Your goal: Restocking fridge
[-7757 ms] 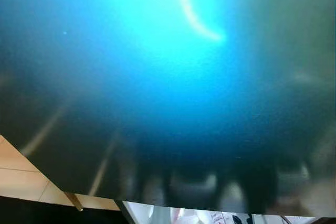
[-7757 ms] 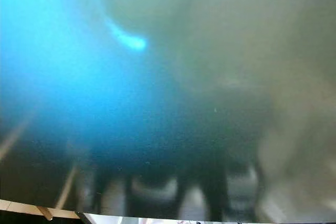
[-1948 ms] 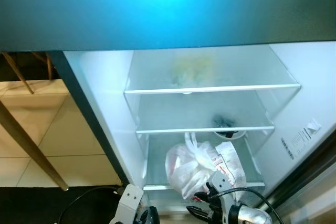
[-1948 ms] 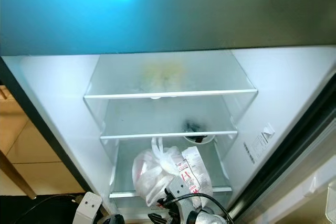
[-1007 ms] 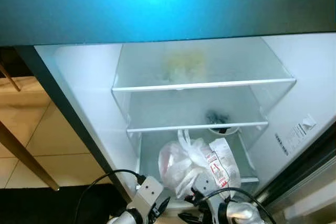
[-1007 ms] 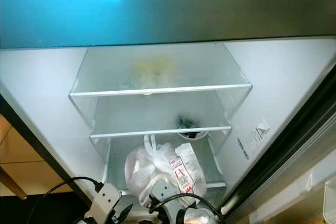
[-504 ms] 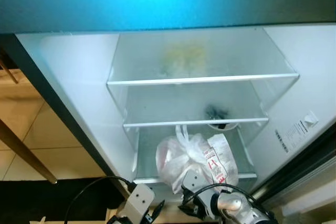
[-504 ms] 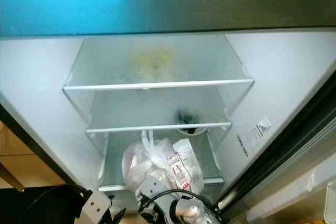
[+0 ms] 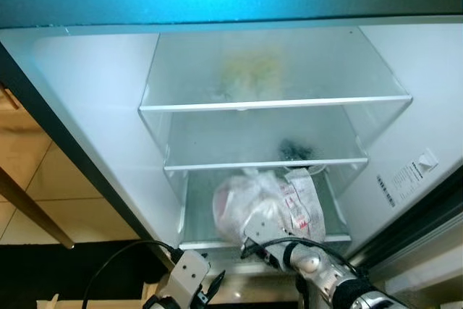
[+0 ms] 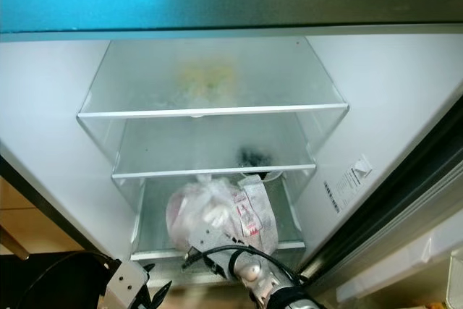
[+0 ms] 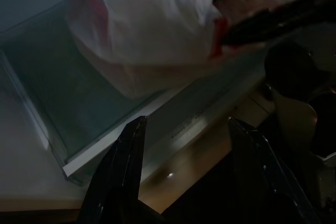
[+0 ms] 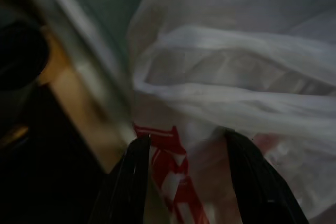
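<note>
The fridge (image 9: 87,106) is open, w/ white walls and three clear glass shelves one above the other. The white bag (image 9: 249,208) with red print sits on the bottom shelf (image 9: 195,215), near its front edge and a bit to the right. The right tool (image 12: 184,182) is up against the bag at the front of that shelf; its two black fingers (image 12: 134,182) are spread apart, w/ the bag's red-and-white plastic between them and pressed close, but they're not pinching it. Its silver arm (image 9: 318,269) comes up from the lower right. The left tool (image 11: 184,177) is lower and to the left, in front of the shelf's front edge and apart from the bag; its fingers (image 11: 126,171) are spread too, w/ nothing between them. A black cable (image 9: 123,258) loops off the left arm. On the bottom shelf (image 9: 217,146), toward the right, there's a small dark thing (image 9: 295,151), too blurry to tell what. On the top shelf (image 9: 188,77), near the back, there's a pale yellow blur (image 9: 249,74). A sticker (image 9: 409,175) is on the right wall. Tan floor tiles (image 9: 43,193) show left of the fridge.
</note>
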Robot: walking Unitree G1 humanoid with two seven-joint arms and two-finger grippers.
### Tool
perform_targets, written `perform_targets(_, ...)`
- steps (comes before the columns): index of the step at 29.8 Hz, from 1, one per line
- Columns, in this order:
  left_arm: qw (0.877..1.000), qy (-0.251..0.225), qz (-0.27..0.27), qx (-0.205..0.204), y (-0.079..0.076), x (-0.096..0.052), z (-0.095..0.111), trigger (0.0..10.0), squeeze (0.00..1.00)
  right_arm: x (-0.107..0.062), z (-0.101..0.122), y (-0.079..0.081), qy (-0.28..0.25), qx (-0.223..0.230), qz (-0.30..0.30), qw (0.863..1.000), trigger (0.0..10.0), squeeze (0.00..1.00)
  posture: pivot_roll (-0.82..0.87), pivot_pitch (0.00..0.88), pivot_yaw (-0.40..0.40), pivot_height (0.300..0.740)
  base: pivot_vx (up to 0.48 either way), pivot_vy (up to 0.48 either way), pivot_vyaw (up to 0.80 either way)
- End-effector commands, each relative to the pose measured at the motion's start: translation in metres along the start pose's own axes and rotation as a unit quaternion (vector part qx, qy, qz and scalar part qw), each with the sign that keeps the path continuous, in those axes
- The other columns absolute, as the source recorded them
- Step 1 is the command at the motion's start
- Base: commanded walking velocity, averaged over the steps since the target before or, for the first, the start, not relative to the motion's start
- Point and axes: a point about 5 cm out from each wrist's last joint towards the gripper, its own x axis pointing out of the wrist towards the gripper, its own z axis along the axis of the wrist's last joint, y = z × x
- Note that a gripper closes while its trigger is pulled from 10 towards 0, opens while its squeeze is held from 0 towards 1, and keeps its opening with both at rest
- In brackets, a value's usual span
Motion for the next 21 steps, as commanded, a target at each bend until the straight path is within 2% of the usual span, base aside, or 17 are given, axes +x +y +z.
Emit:
perform_targets(1,1.0,0.018,0.002,-0.001,0.002,-0.009,-0.006,10.0,0.0,0.0,0.001,-0.011,0.004,0.003,-0.063,0.998,10.0,0.0,0.08,0.243,-0.024,0.439,0.0,0.0,0.0)
perform_targets(2,1.0,0.018,0.002,-0.001,0.002,-0.009,-0.006,10.0,0.0,0.0,0.001,-0.011,0.004,0.003,-0.063,0.998,10.0,0.0,0.08,0.243,-0.024,0.439,0.0,0.0,0.0)
perform_targets(3,1.0,0.018,0.003,-0.002,0.002,-0.01,-0.006,10.0,0.0,-0.001,0.003,-0.019,0.001,0.011,-0.094,0.996,10.0,0.0,0.08,0.245,-0.028,0.439,0.0,0.0,0.0)
perform_targets(6,1.0,0.019,0.005,-0.004,0.001,-0.011,-0.004,10.0,0.0,-0.003,0.009,-0.04,-0.004,0.085,-0.173,0.981,10.0,0.0,0.08,0.245,-0.029,0.439,0.0,0.0,0.0)
perform_targets(7,1.0,0.019,0.005,-0.004,0.001,-0.011,-0.004,10.0,0.0,-0.004,0.01,-0.044,-0.008,0.096,-0.188,0.977,10.0,0.0,0.08,0.245,-0.029,0.439,0.0,0.0,0.0)
perform_targets(9,1.0,0.021,0.006,-0.005,0.001,-0.011,-0.003,10.0,0.0,-0.006,0.012,-0.052,-0.012,0.086,-0.219,0.972,10.0,0.0,0.08,0.246,-0.03,0.439,0.0,0.0,0.0)
perform_targets(13,1.0,0.022,0.005,-0.006,0.0,-0.011,-0.003,10.0,0.0,-0.006,0.011,-0.053,-0.01,0.072,-0.225,0.972,10.0,0.0,0.08,0.248,-0.028,0.439,0.0,0.0,0.0)
perform_targets(18,1.0,0.024,0.001,-0.004,-0.001,-0.01,-0.002,10.0,0.0,-0.005,0.005,-0.043,-0.01,0.061,-0.186,0.981,10.0,0.0,0.08,0.25,-0.023,0.439,0.0,0.0,0.0)
perform_targets(21,1.0,0.026,0.0,-0.005,-0.001,-0.01,-0.002,10.0,0.0,-0.006,0.0,-0.039,-0.02,0.072,-0.16,0.984,10.0,0.0,0.07,0.249,-0.022,0.439,0.0,0.0,0.0)
